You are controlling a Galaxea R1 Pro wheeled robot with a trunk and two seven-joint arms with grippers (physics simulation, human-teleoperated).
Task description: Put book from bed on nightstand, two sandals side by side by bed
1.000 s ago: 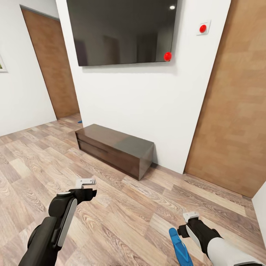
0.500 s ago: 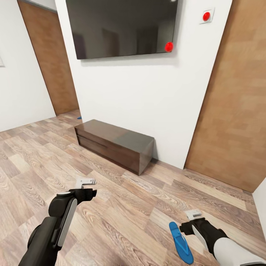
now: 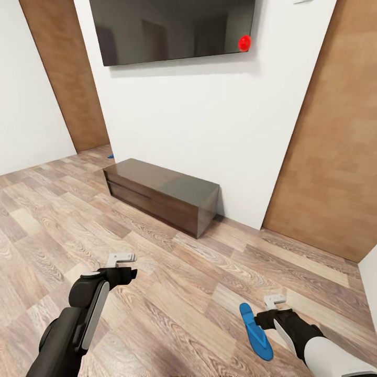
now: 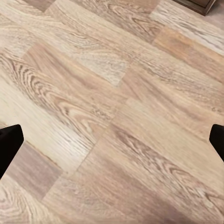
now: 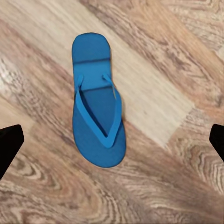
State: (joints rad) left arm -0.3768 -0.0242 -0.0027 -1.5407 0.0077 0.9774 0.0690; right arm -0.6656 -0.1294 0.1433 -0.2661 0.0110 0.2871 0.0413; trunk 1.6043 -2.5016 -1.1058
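Wood floor (image 3: 173, 293) before a white wall (image 3: 204, 136) and low dark bench (image 3: 162, 196).
A blue sandal (image 3: 255, 331) lies flat just left of the right gripper (image 3: 273, 309), whose fingers are spread apart; the left gripper (image 3: 123, 266) is spread too.

Sandal (image 3: 255, 331) on floor (image 3: 173, 293), just left of right gripper (image 3: 274, 308). TV bench (image 3: 161, 195) against wall (image 3: 199, 131), under TV (image 3: 173, 29).

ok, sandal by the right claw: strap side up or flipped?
Strap side up. The sandal lies flat on the wood floor with its Y-shaped strap showing, between the right claw's open fingers, untouched.
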